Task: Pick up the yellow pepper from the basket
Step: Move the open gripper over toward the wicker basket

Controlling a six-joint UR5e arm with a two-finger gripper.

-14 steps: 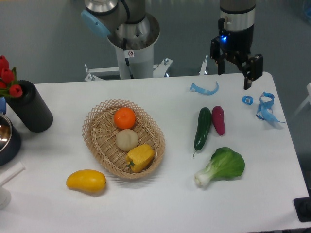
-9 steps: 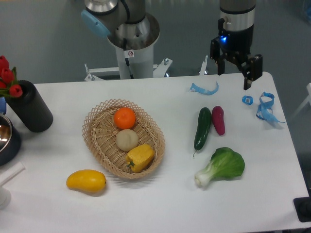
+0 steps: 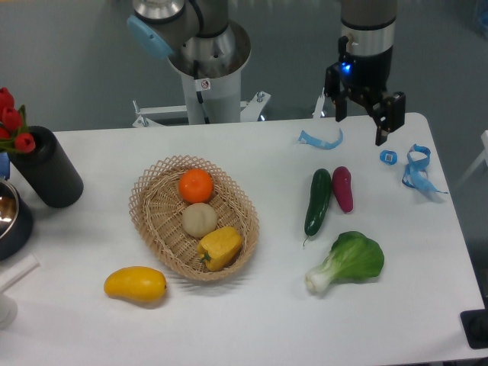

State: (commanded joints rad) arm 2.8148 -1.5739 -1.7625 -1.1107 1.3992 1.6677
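Observation:
The yellow pepper (image 3: 220,246) lies in the near right end of the wicker basket (image 3: 150,216), next to a beige round fruit (image 3: 199,219) and an orange (image 3: 196,185). My gripper (image 3: 358,126) hangs open and empty above the far right part of the table, well to the right of the basket and behind the cucumber (image 3: 318,200).
A yellow mango (image 3: 135,284) lies on the table in front of the basket. A purple eggplant (image 3: 342,188) and a bok choy (image 3: 348,261) lie right of centre. Blue tape scraps (image 3: 415,169) sit at far right. A black vase (image 3: 46,168) with tulips stands at left.
The gripper has shifted slightly to the left. Nothing else has moved.

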